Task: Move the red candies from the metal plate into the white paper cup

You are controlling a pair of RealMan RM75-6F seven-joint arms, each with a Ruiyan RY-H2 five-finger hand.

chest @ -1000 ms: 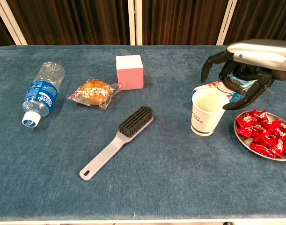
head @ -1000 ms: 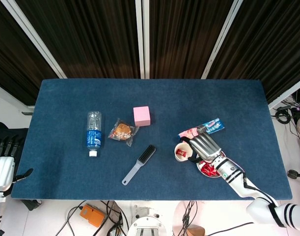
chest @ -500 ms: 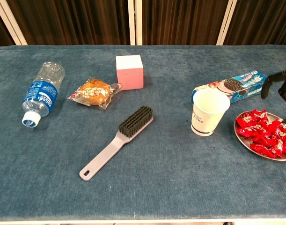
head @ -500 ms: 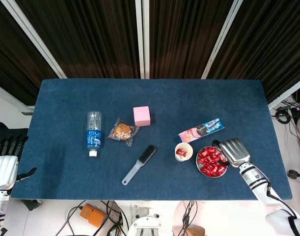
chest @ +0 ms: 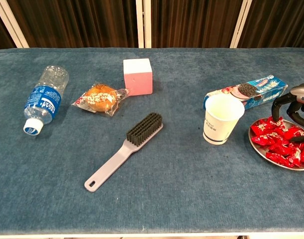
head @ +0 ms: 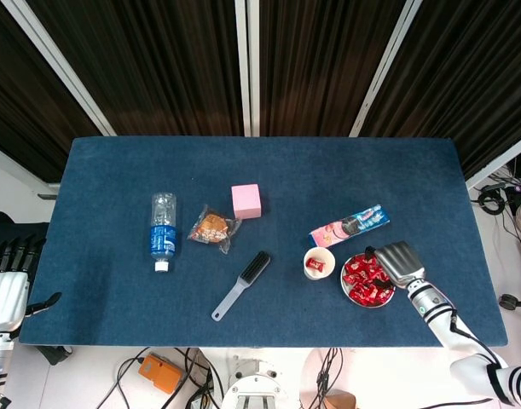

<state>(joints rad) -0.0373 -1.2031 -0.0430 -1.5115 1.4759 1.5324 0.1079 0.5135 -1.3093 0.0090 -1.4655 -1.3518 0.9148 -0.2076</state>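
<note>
Right hand (head: 396,260) is down at metal plate's (chest: 261,151) far edge, near table's (head: 465,281) right edge.

My tabletop (head: 413,170) is covered in dark blue cloth. Behind it hang dark brown curtains (head: 166,60) split by white bars (head: 247,68). Below the near edge lies a pale floor (head: 98,375) with cables (head: 183,383) and, I think, an orange box (head: 162,372).

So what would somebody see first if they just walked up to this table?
Probably the shiny red candies heaped on the metal plate at the right edge, with the robot's right hand down among them. Next to it stands the white paper cup, one red candy inside, and a cookie box behind.
</note>
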